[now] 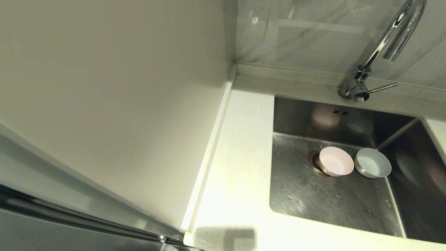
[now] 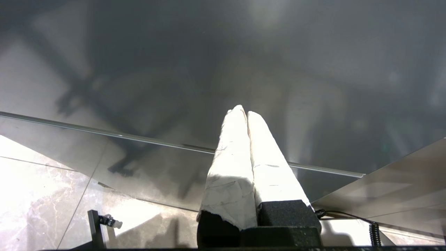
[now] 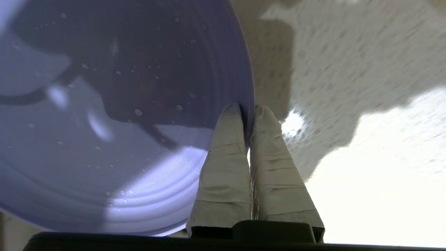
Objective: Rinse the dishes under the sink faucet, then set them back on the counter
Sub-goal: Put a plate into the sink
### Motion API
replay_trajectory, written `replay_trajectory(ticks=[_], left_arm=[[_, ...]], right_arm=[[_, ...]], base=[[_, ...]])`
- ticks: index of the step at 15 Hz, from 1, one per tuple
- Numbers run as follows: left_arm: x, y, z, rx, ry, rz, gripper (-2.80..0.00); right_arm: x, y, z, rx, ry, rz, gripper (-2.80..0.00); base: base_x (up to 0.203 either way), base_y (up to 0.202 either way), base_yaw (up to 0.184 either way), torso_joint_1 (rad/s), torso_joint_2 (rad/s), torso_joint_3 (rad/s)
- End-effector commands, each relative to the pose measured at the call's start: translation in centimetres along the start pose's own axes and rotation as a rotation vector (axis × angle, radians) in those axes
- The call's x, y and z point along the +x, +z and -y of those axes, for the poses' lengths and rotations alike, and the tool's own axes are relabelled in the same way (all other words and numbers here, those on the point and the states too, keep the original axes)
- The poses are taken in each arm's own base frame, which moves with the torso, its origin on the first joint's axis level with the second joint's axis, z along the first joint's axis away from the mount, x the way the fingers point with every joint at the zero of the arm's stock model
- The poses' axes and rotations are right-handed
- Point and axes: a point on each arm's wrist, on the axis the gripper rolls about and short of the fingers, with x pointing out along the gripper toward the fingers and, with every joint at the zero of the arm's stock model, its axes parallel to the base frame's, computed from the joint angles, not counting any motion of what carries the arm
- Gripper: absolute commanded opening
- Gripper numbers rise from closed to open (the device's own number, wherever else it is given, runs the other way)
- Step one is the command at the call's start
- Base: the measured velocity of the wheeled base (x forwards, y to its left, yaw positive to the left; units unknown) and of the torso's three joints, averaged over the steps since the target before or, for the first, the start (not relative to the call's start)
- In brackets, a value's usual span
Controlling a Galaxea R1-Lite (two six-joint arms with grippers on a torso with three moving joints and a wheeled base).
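Right gripper (image 3: 248, 111) is gripping the wet lilac plate (image 3: 115, 115) by its rim above the counter (image 3: 376, 167), left gripper (image 2: 243, 113) is idling closed and empty, pink bowl (image 1: 336, 161) and blue-grey bowl (image 1: 373, 162) are sitting in the sink (image 1: 313, 198), apparently awaiting return

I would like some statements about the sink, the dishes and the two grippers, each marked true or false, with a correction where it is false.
1. The pink bowl and the blue-grey bowl sit side by side inside the sink. True.
2. The pink bowl stands on the counter. False: it is in the basin, partly over the drain strainer.
3. The right gripper is shut on the rim of the lilac plate. True.
4. The plate is dry. False: water drops show on it.
5. The left gripper holds a bowl. False: its fingers are together with nothing between them.
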Motion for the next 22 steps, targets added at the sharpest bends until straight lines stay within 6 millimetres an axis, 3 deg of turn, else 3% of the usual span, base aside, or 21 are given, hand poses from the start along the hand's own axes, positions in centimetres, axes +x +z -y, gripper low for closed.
replay_trajectory(ticks=[1, 9, 22], left_arm=[[0.0, -0.1, 0.0, -0.001, 0.000, -0.003, -2.80], [0.0, 0.0, 0.0, -0.001, 0.000, -0.001, -2.80], [0.0, -0.1, 0.0, -0.001, 0.001, -0.003, -2.80]], right_arm=[[-1.1, 0.3, -0.7, -0.048, -0.009, 0.049, -2.80], [-3.0, -0.5, -4.4, -0.220, 0.036, 0.161, -2.80], [-4.7, -0.7, -13.4, -0.390, 0.226, 0.112, -2.80]], base=[[0.000, 0.000, 0.000, 0.000, 0.00, 0.000], [0.000, 0.000, 0.000, 0.000, 0.00, 0.000], [0.000, 0.000, 0.000, 0.000, 0.00, 0.000]])
